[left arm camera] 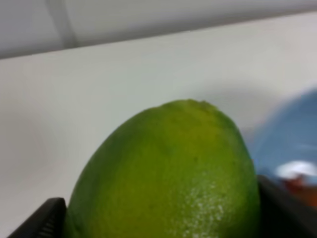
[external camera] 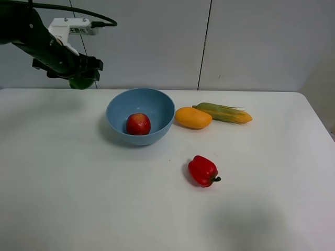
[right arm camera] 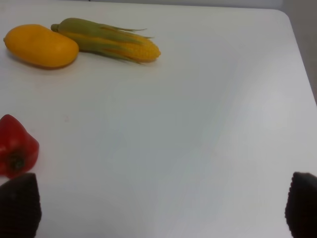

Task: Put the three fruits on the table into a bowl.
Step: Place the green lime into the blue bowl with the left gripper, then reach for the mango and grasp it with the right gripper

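The left hand (external camera: 82,73) grips the lime (left arm camera: 168,173) at the bowl's (external camera: 116,107) ten o'clock (apple (external camera: 138,124) inside it); the right hand (right arm camera: 159,206) is spread wide.

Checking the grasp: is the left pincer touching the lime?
Touching. The left wrist view shows the lime pressed between both dark fingers of the left pincer.

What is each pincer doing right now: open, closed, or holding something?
The left pincer is closed on the green lime.
The right pincer is open and holds nothing.
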`<state>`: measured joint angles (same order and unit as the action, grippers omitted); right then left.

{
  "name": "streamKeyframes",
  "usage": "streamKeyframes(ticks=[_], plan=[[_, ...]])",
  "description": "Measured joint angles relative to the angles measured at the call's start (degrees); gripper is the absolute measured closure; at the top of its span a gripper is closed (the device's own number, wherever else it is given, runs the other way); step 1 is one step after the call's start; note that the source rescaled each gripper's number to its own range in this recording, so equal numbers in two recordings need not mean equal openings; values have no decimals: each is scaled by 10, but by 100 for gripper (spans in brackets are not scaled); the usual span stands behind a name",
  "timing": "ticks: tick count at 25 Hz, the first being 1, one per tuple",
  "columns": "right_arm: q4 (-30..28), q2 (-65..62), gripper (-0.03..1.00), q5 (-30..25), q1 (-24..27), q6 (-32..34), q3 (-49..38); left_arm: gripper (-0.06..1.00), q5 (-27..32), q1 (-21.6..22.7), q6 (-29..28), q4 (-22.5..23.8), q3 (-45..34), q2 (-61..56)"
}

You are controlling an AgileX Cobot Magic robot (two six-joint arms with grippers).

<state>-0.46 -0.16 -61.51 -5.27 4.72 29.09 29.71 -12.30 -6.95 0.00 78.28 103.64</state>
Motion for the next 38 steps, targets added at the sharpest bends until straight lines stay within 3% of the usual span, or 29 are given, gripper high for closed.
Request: streamKeyframes(ticks=[7,17,18,20,21,23,30,38], plan=[[0,0,-3,0,0,0,0,91,-15,-97,1,-50,0,24],[0,0,-3,0,0,0,0,91,-22,-134,1,-73,0,93],[0,0,-3,0,0,0,0,79,-22,-134,-8,-73,0,95],[0,0,-3,0,0,0,0,41,-28,-134,-25,-73,0,96],[0,0,-3,0,0,0,0,27,-31,-134,-31,-73,0,96],[0,0,-3,0,0,0,0,11,-32,-134,-37,-70,0,96],[0,0,-3,0,0,0,0,5,-32,-135,-40,-68,0,46],[0,0,-3,0,0,0,0,6,-22,-105,-2,-50,0,-140]])
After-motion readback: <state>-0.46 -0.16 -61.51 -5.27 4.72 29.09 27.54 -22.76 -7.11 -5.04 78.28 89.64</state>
